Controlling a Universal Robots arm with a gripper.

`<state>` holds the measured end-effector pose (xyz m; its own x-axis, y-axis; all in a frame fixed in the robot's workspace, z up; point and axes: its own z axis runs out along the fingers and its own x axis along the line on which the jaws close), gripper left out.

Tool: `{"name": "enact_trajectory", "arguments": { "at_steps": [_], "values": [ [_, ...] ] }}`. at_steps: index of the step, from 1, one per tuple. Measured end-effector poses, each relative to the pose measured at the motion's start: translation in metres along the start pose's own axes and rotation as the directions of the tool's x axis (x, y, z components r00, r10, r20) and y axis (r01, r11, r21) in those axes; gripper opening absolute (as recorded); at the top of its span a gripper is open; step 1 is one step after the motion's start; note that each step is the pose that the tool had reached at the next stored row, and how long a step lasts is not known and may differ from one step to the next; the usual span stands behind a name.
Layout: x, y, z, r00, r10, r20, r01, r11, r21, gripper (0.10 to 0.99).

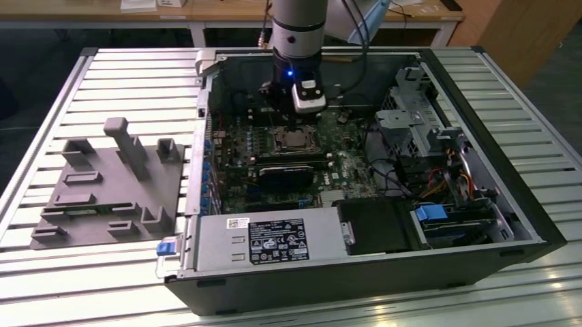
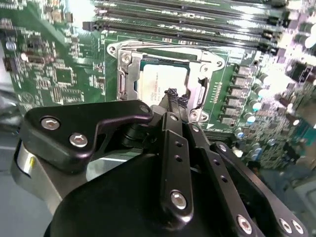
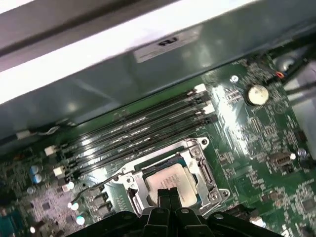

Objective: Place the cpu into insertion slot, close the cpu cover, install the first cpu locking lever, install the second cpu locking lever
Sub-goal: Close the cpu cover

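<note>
- The gripper (image 1: pixel 293 124) hangs from the arm inside the open computer case (image 1: pixel 509 204). It is right over the insertion slot (image 1: pixel 293 141) on the green board (image 1: pixel 350 174).
- In both wrist views the two black fingers (image 3: pixel 164 195) are pressed together, side by side, with no gap between them.
- The fingers hold nothing.
- Their tips (image 2: pixel 170 93) are over one edge of the cpu (image 2: pixel 158 81). I cannot tell if they touch it or stay just above it.
- The cpu (image 3: pixel 173 180) lies flat in the slot with its shiny grey top facing up.
- The cpu cover (image 2: pixel 165 53) is down around the cpu, and the cpu shows through its square window. In the first wrist view the cover (image 3: pixel 190 148) looks flat too.
- A thin wire lever (image 3: pixel 98 186) sticks out at one side of the slot.
- Long black memory slots (image 3: pixel 138 131) run just beside the cover.
- A round silver battery (image 3: pixel 254 94) sits on the board, well apart from the slot.
- In the exterior view a grey box (image 1: pixel 264 242) sits at the near end of the case.
- A grey holder block (image 1: pixel 109 184) lies on the table (image 1: pixel 136 75), at the exterior view's left.
</note>
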<state>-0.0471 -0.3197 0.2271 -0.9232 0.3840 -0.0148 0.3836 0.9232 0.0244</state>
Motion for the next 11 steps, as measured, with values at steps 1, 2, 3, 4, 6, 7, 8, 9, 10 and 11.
{"name": "enact_trajectory", "arguments": {
  "at_steps": [1,2,3,4,6,7,8,9,10,11],
  "values": [
    [0.0000,0.0000,0.0000,0.9998,-0.018,-0.0004,0.018,0.9998,0.000,0.102],
    [0.0000,0.0000,0.0000,0.9994,-0.036,-0.0008,0.036,0.9994,0.000,0.102],
    [0.0000,0.0000,0.0001,0.9985,-0.055,-0.0013,0.055,0.9985,-0.001,0.102],
    [0.0000,0.0000,0.0001,0.9973,-0.073,-0.0017,0.073,0.9973,-0.001,0.102],
    [0.0000,0.0000,0.0001,0.9941,-0.109,-0.0025,0.109,0.9941,-0.002,0.102],
    [0.0000,0.0000,0.0002,0.9919,-0.127,-0.0029,0.127,0.9919,-0.002,0.102],
    [0.0000,0.0000,0.0002,0.9894,-0.145,-0.0033,0.145,0.9894,-0.002,0.102],
    [0.0000,0.0000,0.0002,0.9867,-0.163,-0.0037,0.163,0.9867,-0.003,0.102],
    [0.0000,0.0000,0.0003,0.9836,-0.180,-0.0041,0.180,0.9836,-0.003,0.102],
    [0.0000,-0.0001,0.0004,0.9802,-0.198,-0.0045,0.198,0.9802,-0.003,0.102]
  ]
}}
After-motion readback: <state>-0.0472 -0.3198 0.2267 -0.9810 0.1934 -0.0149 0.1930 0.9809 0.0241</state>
